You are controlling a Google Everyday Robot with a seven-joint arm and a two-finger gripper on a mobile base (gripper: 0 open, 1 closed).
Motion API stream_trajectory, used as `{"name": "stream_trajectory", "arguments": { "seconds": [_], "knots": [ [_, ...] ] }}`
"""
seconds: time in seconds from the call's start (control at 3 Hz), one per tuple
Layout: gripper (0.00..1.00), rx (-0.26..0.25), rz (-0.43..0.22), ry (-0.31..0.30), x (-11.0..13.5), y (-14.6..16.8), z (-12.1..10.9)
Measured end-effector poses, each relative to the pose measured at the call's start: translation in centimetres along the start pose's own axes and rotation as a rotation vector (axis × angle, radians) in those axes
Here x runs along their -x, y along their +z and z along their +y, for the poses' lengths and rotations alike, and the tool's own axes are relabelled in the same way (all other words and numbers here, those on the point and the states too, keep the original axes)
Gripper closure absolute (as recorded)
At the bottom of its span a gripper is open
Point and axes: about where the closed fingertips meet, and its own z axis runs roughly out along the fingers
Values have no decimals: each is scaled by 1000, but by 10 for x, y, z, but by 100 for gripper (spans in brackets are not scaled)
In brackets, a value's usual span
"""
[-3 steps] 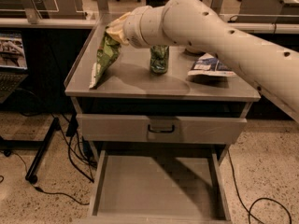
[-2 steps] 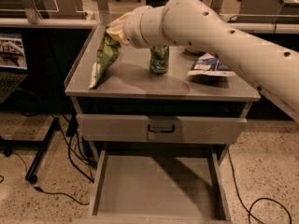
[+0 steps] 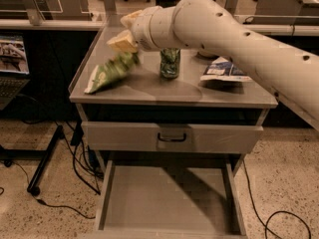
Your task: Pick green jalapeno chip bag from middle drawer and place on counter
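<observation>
pincer (image 3: 123, 38) is hovering over the counter (image 3: 164, 91) left side, open wide; green chip bag (image 3: 109, 72) is lying slanted on the counter just under it; middle drawer (image 3: 164, 198) is standing open below

Green jalapeno chip bag (image 3: 110, 72): previously hung steeply beneath the gripper (image 3: 125, 34); now tipped over and laid almost flat on the left part of the counter (image 3: 164, 91), lower end pointed toward the left edge. Gripper located just above the bag's upper end.
</observation>
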Motion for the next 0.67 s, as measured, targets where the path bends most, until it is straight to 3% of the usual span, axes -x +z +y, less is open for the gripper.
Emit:
{"name": "stream_trajectory", "arguments": {
  "seconds": [0.33,0.67],
  "knots": [
    [0,0,0,0,0,0,0],
    [0,0,0,0,0,0,0]
  ]
}}
